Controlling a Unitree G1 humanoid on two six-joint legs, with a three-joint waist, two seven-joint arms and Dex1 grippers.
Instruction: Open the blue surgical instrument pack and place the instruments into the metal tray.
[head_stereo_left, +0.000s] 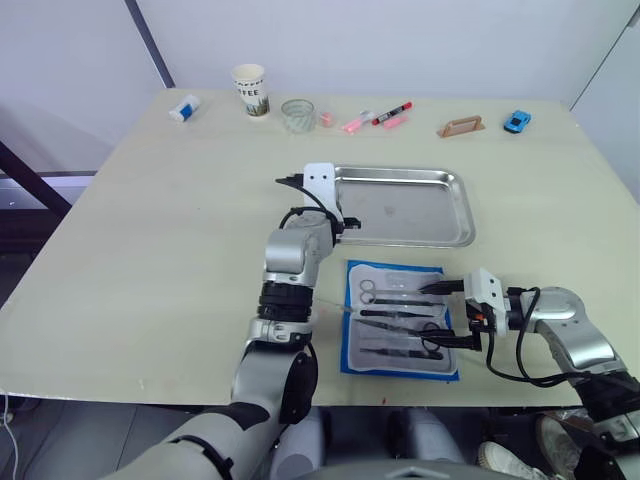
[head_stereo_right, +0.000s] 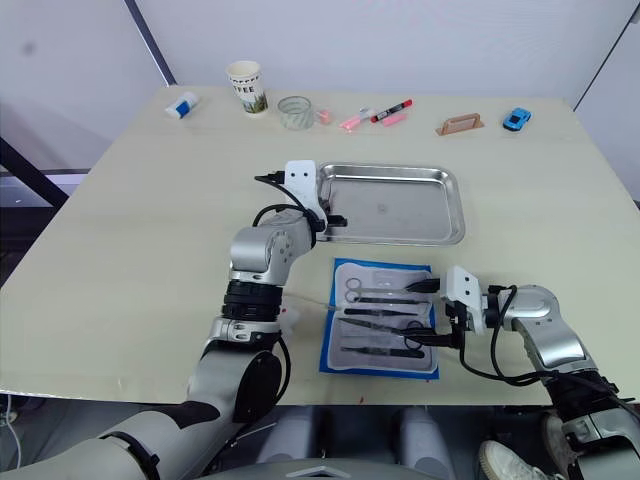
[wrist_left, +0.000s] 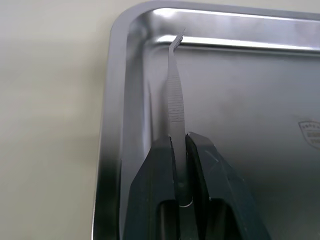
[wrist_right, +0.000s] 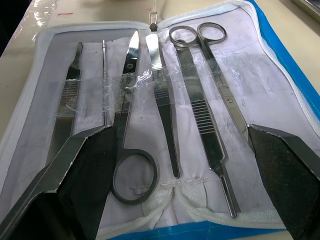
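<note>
The metal tray (head_stereo_left: 420, 207) lies mid-table. Over its left end my left gripper (wrist_left: 179, 137) is shut on a slim pair of bent-tip tweezers (wrist_left: 174, 95), whose tip points at the tray's corner just above the floor. Nearer the front edge the blue surgical instrument pack (head_stereo_left: 394, 275) lies open, its whitish lining up. Several instruments rest in its clear pockets: scissors (wrist_right: 129, 150), a second pair of scissors (wrist_right: 200, 75), forceps (wrist_right: 162, 105) and thin handles (wrist_right: 67, 100). My right gripper (wrist_right: 177, 132) hangs open over the pack's right side, its fingers straddling the instruments without touching them.
Along the far edge stand a paper cup (head_stereo_left: 250, 90), a glass (head_stereo_left: 298, 115), pink and red markers (head_stereo_left: 378, 118), a brown holder (head_stereo_left: 461, 127), a small blue toy car (head_stereo_left: 517, 121) and a white-and-blue item (head_stereo_left: 184, 108). Bare tabletop (head_stereo_left: 160, 220) stretches left of the tray.
</note>
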